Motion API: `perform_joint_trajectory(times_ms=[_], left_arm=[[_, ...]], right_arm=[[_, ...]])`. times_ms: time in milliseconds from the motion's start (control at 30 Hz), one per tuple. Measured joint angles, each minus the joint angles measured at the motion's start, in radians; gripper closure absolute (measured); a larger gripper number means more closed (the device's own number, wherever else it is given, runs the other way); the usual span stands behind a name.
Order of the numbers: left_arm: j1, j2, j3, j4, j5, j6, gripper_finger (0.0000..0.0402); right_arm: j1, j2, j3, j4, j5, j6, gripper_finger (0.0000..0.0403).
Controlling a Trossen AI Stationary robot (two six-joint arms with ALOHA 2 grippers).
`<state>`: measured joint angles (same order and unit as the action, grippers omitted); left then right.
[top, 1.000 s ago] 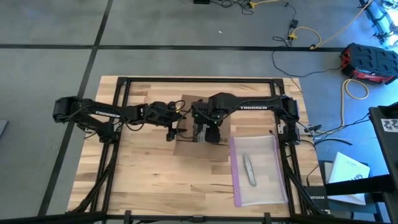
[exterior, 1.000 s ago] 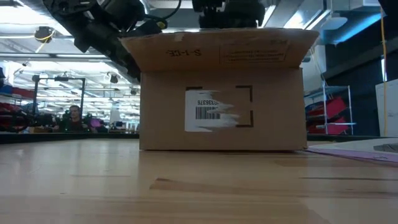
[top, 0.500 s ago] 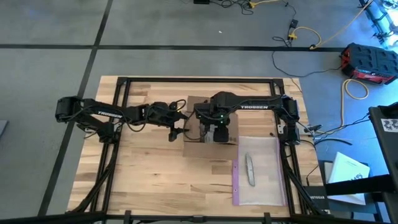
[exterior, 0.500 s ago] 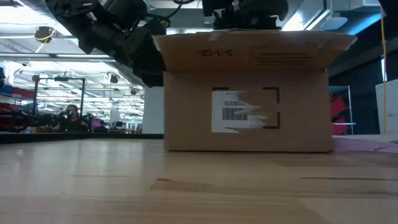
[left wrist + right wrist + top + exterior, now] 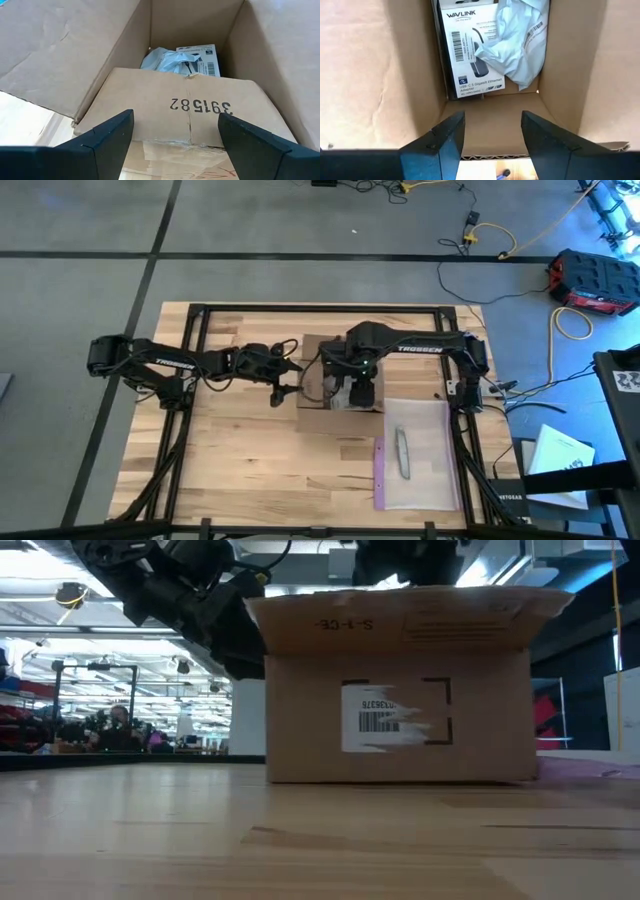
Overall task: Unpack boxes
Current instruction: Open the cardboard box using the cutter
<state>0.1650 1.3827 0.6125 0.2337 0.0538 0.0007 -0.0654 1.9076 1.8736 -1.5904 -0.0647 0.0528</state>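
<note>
Box: brown cardboard box point(image 5: 325, 395), flaps open, standing on the table point(image 5: 240, 460) at the centre of the high view, a little below the middle; in the low view it fills the centre-right, with a torn pale barcode label point(image 5: 385, 720) on its near wall and faint print on the flap above.
Box contents: a white "WAVLINK" carton point(image 5: 472, 50) printed "USB-C 5 Gigabit Ethernet Adapter", lying on the box floor, with a crumpled pale blue-white plastic wrap point(image 5: 517, 42) touching it and partly over it (both also show in the left wrist view, deep in the box).
Inner flap: a folded-down flap point(image 5: 190, 120) printed "391582" upside down, in the lower half of the left wrist view.
Left gripper: left gripper point(image 5: 285, 385) at the box's left edge in the high view, fingers spread, pinching nothing; its two dark fingers point(image 5: 107, 137) frame the flap without closing on it.
Right gripper: right gripper point(image 5: 350, 392) directly over the open box, pointing down into it; fingers point(image 5: 445, 135) apart, nothing between them.
Plastic bag: clear bag with a purple edge point(image 5: 415, 455), lower right of the high view, just beside the box.
Tool: small grey tool point(image 5: 403, 452) lying on the bag.
</note>
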Motion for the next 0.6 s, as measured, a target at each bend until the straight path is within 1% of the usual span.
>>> perform_joint_trajectory(times_ms=[533,600], left_arm=[[0.000,0.000,0.000,-0.004,-0.007,-0.017,0.0121],[0.000,0.000,0.000,-0.004,-0.008,-0.020,0.0121]], right_arm=[[0.000,-0.123,-0.007,0.016,0.003,0.077,0.0221],[0.000,-0.140,-0.011,0.016,0.032,0.065,0.0221]])
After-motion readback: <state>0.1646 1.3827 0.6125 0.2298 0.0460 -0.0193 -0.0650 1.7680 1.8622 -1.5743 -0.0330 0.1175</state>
